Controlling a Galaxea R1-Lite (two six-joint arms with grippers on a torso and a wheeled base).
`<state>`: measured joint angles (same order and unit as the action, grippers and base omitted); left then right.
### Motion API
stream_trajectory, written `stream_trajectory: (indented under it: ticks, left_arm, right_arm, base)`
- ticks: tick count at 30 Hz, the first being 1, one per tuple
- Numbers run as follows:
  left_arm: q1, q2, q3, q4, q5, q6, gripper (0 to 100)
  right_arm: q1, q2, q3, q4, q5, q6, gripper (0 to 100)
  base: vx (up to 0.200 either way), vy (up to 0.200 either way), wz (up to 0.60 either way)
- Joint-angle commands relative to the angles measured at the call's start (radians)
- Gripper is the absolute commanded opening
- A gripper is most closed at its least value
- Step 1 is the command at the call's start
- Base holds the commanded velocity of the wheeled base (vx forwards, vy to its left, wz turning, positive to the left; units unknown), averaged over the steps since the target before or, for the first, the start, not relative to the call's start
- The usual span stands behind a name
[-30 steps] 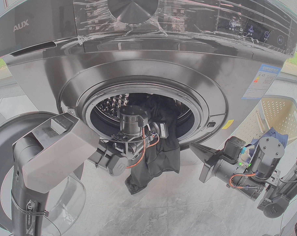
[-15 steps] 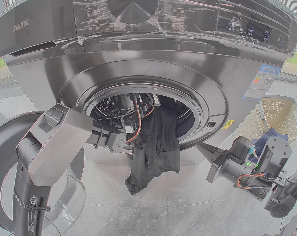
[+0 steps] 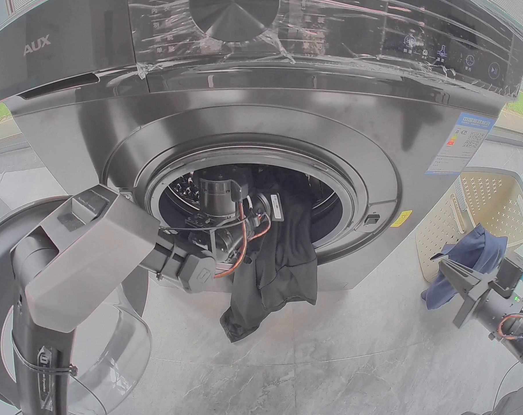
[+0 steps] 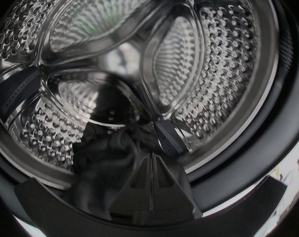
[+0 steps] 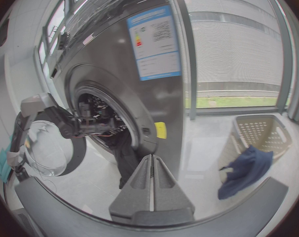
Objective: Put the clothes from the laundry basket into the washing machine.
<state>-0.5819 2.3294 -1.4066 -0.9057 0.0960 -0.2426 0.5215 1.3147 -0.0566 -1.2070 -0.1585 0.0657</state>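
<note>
A black garment (image 3: 279,266) hangs from the washing machine's round opening (image 3: 354,174) down to the floor, its upper part lying inside the drum (image 4: 222,66). My left arm's wrist (image 3: 218,188) is in the opening. My left gripper (image 4: 151,155) is shut inside the drum, with the black garment (image 4: 103,158) bunched right beside its fingers. My right gripper (image 3: 441,259) is shut with nothing in it, low at the right, next to a blue garment (image 3: 475,255) draped over the rim of the beige laundry basket (image 3: 492,203).
The machine's glass door (image 3: 111,353) stands swung open at the left, behind my left arm. Grey tiled floor (image 3: 342,347) lies in front of the machine. The laundry basket (image 5: 265,129) stands by a window to the right of the machine.
My right arm has swung right, from the machine's front to the basket and blue garment. My left wrist pushed deeper into the drum, then eased back slightly. The hanging black cloth looks unchanged.
</note>
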Motion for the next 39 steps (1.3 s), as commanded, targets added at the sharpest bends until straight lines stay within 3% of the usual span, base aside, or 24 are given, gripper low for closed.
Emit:
stream_trajectory:
  ticks: [1, 8, 15, 20, 24, 27, 28, 29, 32, 35, 39]
  left_arm:
    - [-0.061, -0.159, 0.259, -0.018, -0.035, 0.006, 0]
    - [-0.084, -0.177, 0.385, -0.085, -0.045, 0.011, 0]
    - [-0.102, -0.156, 0.433, -0.140, -0.042, 0.012, 0]
    - [-0.105, -0.157, 0.457, -0.162, -0.036, 0.016, 0]
    - [-0.111, -0.157, 0.492, -0.206, -0.032, 0.049, 0]
    - [-0.115, -0.159, 0.520, -0.228, -0.032, 0.055, 0]
    - [-0.119, -0.157, 0.540, -0.246, -0.032, 0.055, 0]
    - [-0.119, -0.157, 0.543, -0.252, -0.032, 0.055, 0]
    - [-0.111, -0.154, 0.543, -0.259, -0.032, 0.057, 0]
    - [-0.102, -0.133, 0.529, -0.260, -0.033, 0.058, 0]
    - [-0.084, -0.070, 0.486, -0.255, -0.033, 0.065, 0]
  right_arm:
    - [-0.225, -0.387, 0.057, 0.241, -0.032, -0.018, 0]
    - [-0.363, -0.845, 0.055, 0.695, -0.018, -0.046, 0]
    - [-0.393, -1.186, 0.047, 0.998, -0.013, -0.047, 0]
    - [-0.394, -1.227, 0.057, 1.055, -0.018, -0.027, 0]
    - [-0.411, -1.226, 0.057, 1.075, -0.067, -0.029, 0]
    - [-0.445, -1.227, 0.057, 1.069, -0.076, -0.037, 0]
    - [-0.521, -1.259, 0.050, 1.087, -0.053, -0.067, 0]
    - [-0.549, -1.273, 0.055, 1.094, -0.027, -0.084, 0]
    - [-0.534, -1.305, 0.049, 1.173, 0.050, -0.092, 0]
    - [-0.528, -1.312, 0.046, 1.186, 0.137, -0.061, 0]
    - [-0.529, -1.310, 0.043, 1.190, 0.160, -0.052, 0]
  base:
    - [0.000, 0.000, 0.00]
    - [0.000, 0.000, 0.00]
    - [0.000, 0.000, 0.00]
    - [0.000, 0.000, 0.00]
    - [0.000, 0.000, 0.00]
    - [0.000, 0.000, 0.00]
    - [0.000, 0.000, 0.00]
    - [0.000, 0.000, 0.00]
    - [0.000, 0.000, 0.00]
    - [0.000, 0.000, 0.00]
    - [0.000, 0.000, 0.00]
